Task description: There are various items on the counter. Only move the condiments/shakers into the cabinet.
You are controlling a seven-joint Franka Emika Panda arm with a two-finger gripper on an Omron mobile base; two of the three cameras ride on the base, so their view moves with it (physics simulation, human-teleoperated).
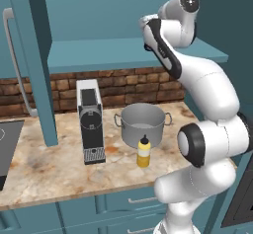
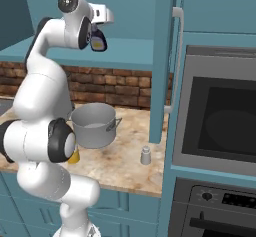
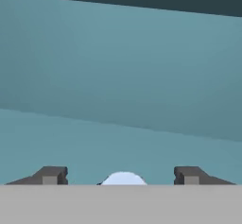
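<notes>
Between the wide-open claw tips, the blue-capped sauce bottle sits released – squeeze bottle, shaker remain on the table far below.

shelf: we see bare teal ahead of the fingertips
between fingertips: blue cap
counter: pot, coffee machine, yellow bottle crowd the middle

Even, soft rendered light; faint shadows under the pot on the counter; all views slightly blurred.
</notes>
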